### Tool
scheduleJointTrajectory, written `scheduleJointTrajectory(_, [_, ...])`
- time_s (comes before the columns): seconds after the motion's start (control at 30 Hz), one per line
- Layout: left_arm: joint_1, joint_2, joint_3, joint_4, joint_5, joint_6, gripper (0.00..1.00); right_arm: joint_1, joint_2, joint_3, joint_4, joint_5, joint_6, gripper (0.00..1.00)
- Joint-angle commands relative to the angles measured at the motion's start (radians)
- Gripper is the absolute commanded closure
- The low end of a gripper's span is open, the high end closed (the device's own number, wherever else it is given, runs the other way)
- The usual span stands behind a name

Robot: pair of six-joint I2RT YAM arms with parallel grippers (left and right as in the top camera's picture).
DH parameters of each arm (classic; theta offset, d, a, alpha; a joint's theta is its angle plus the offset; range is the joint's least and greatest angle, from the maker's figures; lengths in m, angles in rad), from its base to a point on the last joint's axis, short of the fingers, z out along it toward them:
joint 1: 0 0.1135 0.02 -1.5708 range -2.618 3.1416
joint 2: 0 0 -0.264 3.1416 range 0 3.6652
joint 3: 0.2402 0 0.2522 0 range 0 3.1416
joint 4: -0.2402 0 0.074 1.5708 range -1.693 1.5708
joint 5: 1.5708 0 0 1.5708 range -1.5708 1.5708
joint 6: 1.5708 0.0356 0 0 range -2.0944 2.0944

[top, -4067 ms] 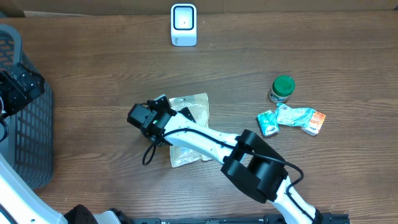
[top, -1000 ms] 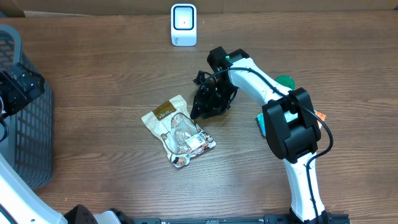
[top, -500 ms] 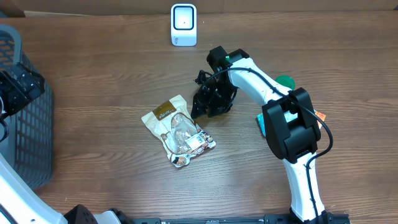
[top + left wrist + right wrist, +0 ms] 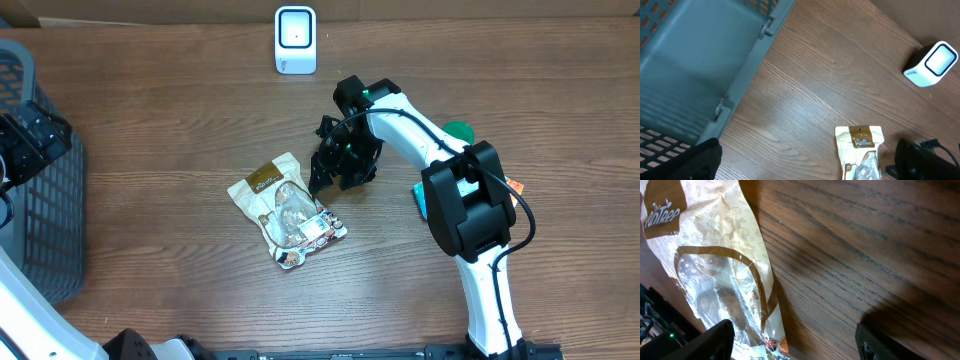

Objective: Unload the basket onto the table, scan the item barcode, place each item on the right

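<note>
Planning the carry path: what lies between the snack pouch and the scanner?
Bare tabletop only, between snack pouch and scanner; the overhead view shows it.

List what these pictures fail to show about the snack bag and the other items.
- Barcode on the snack bag: too small overhead; the right wrist view cuts the bag off at the frame edges.
- The green-lidded jar: overhead, mostly hidden behind the right arm.
- The basket: overhead, cut off by the left edge.

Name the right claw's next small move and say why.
Probably ease the right claw sideways over the near edge of the snack pouch and close on it. The claw stands open just beside the pouch, holding nothing. The pouch lies flat on the table, well apart from the scanner, so it likely needs lifting before any scan.
</note>
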Motion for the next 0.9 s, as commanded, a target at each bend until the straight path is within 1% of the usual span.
scheduleJointTrajectory(0.0, [0.003, 0.002, 0.009, 0.004, -0.003, -0.01, 0.0, -0.001, -0.026, -0.002, 0.0, 0.007, -0.017, 0.24])
scheduleJointTrajectory(0.37, [0.003, 0.002, 0.009, 0.004, -0.003, -0.01, 0.0, -0.001, -0.026, -0.002, 0.005, 0.007, -0.017, 0.23])
scheduleJointTrajectory(0.47, [0.003, 0.002, 0.009, 0.004, -0.003, -0.01, 0.0, -0.001, -0.026, -0.002, 0.011, 0.007, -0.017, 0.2])
scheduleJointTrajectory(0.87, [0.003, 0.002, 0.009, 0.005, -0.003, -0.01, 0.0, -0.001, -0.026, -0.002, 0.019, 0.007, -0.017, 0.17])
